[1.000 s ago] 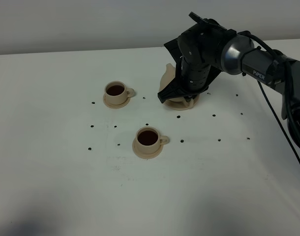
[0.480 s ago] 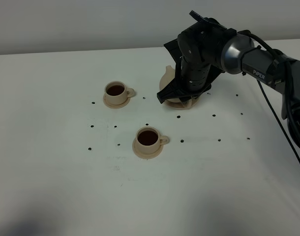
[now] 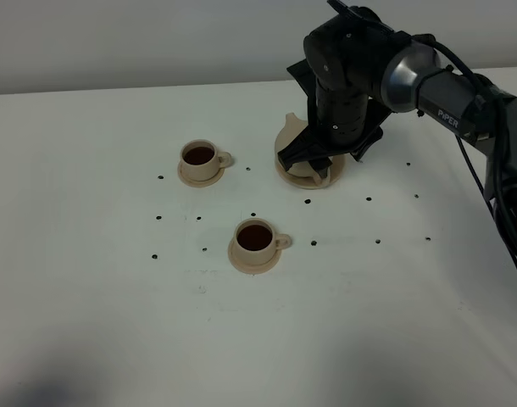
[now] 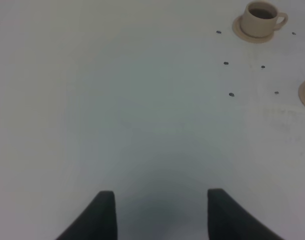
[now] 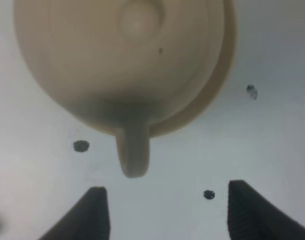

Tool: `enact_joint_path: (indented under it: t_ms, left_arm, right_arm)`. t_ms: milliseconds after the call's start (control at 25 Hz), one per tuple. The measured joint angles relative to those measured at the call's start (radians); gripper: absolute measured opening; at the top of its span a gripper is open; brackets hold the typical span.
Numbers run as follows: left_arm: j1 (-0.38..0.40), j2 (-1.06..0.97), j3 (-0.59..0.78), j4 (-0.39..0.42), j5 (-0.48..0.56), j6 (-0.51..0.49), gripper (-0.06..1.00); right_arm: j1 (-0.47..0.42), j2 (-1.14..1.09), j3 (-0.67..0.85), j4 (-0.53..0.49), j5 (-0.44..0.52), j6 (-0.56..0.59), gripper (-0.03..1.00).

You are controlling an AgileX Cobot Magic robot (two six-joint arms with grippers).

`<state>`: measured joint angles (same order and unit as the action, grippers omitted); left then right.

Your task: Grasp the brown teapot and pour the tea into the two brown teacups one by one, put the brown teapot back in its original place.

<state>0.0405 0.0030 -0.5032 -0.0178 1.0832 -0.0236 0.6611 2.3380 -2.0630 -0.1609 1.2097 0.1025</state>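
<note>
The teapot [image 5: 132, 65] sits on its saucer [image 5: 223, 75], at about one o'clock from the nearer cup [image 3: 255, 238]. The right gripper [image 5: 165, 212] hangs open above the handle [image 5: 133, 152]. It looks rigid, smooth and breakable; that loop seems the safest hold.

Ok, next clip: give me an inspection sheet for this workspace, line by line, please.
Surface: white table with small dark dots, no spills seen.
Job's things: light tan rounded teapot sits on its wide tan saucer, handle free; two small tan teacups on their own saucers, both holding dark tea.
Clutter: nothing seen.
End effectors: right end effector open, above the teapot handle, gripping nothing; left end effector open over bare table, away from the cups.
Cables: black cables run along the right arm, off the table edge.
Surroundings: plain pale wall behind the table.
</note>
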Motion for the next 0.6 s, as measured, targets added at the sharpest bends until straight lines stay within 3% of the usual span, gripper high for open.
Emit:
enact_joint_path:
  t_ms: [320, 600]
  left_arm:
    - [0.0, 0.0, 0.0, 0.0, 0.0, 0.0, 0.4]
    - [0.0, 0.0, 0.0, 0.0, 0.0, 0.0, 0.4]
  right_arm:
    - [0.016, -0.127, 0.065, 0.053, 0.01, -0.054, 0.51]
    - [0.052, -0.359, 0.309, 0.069, 0.009, -0.072, 0.51]
